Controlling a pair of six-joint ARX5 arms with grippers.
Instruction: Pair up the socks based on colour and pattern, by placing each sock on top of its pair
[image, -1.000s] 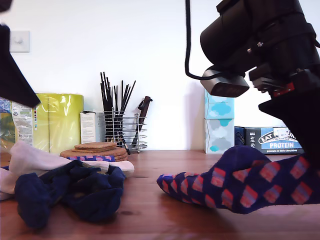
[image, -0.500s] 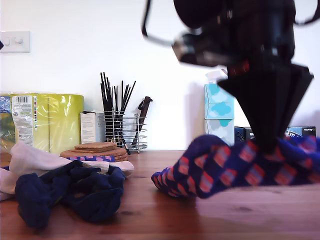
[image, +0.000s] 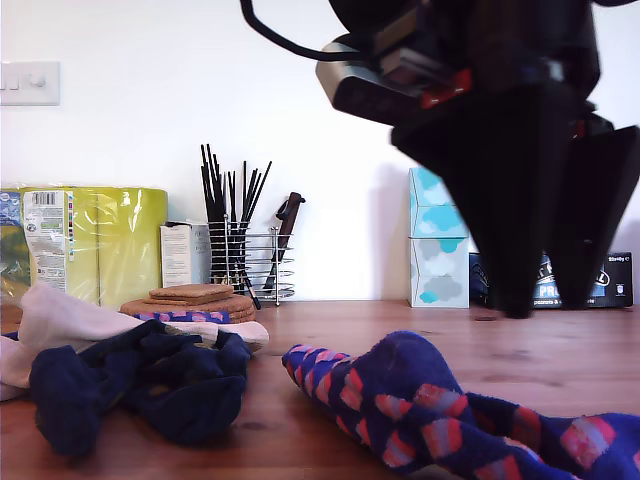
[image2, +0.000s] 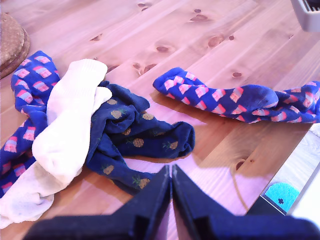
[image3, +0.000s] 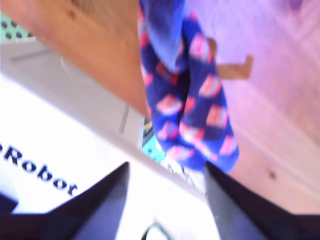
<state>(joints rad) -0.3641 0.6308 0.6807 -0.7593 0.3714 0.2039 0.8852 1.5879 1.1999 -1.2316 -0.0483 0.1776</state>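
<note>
A blue sock with red-pink checks (image: 420, 410) (image2: 235, 100) lies alone on the wooden table, its end draped over the table edge (image3: 190, 100). My second gripper (image: 548, 300) (image3: 166, 167) hangs open just above that end, holding nothing; its wrist view is blurred. At the exterior view's left a pile holds a pale white sock (image: 60, 315) (image2: 70, 125), dark navy spotted socks (image: 150, 385) (image2: 135, 135) and another checked sock (image2: 30, 85) partly under them. My first gripper (image2: 171, 172) is shut and empty, high above the pile, outside the exterior view.
Cork coasters (image: 190, 297) (image2: 10, 40) are stacked behind the pile. Along the wall stand a yellow paper roll pack (image: 110, 240), a wire rack of black sticks (image: 245, 255), tissue boxes (image: 438, 250) and a protein bar box (image: 610, 280).
My second gripper carried the checked sock toward the exterior view's left, then let it go. The sock now lies flat on the table and the gripper stands open above it.
</note>
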